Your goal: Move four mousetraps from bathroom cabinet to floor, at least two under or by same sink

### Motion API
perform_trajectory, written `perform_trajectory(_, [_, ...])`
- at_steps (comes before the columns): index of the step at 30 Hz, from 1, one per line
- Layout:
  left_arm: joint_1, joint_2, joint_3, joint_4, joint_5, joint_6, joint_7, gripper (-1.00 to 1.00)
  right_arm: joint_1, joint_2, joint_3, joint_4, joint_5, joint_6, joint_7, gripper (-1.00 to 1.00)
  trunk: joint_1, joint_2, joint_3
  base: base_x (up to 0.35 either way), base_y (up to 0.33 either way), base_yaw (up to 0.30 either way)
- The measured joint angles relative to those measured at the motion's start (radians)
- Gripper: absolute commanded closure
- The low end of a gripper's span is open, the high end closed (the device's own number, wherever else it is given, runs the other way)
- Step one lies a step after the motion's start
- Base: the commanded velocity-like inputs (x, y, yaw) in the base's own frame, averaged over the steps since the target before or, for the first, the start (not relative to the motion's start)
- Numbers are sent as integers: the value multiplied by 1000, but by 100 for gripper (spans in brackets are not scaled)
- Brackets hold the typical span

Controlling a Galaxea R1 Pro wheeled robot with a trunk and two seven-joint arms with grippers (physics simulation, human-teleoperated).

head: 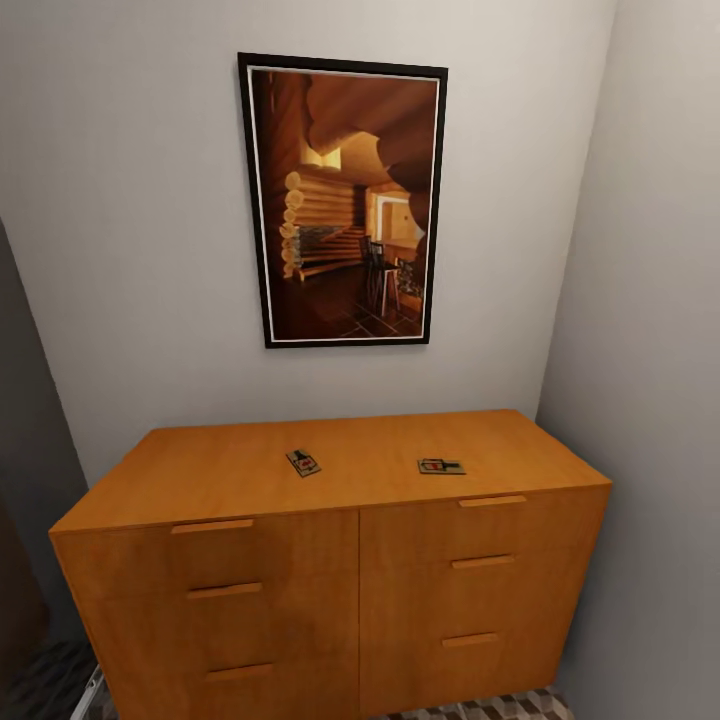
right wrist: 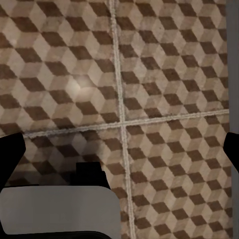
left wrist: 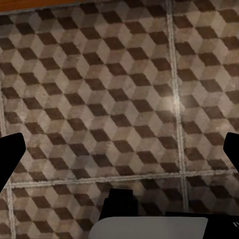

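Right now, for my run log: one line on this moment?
mousetraps: two on cabinet top | left hand, right hand: open, empty, over floor

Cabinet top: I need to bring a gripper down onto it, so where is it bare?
The cabinet top is bare left of the left mousetrap, between it and the right mousetrap, and along the back by the wall under the framed picture. The narrowest room is at the right end, beside the side wall.
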Motion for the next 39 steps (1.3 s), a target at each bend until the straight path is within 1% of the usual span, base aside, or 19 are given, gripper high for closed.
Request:
perform_trajectory(18, [0,0,0,0,0,0,0,-100,0,0,1,0,0,0,0,-100,0,0,0,0,-18,0])
perform_trajectory(39, [0,1,0,0,0,0,0,-100,0,0,2,0,0,0,0,-100,0,0,0,0,-186,0])
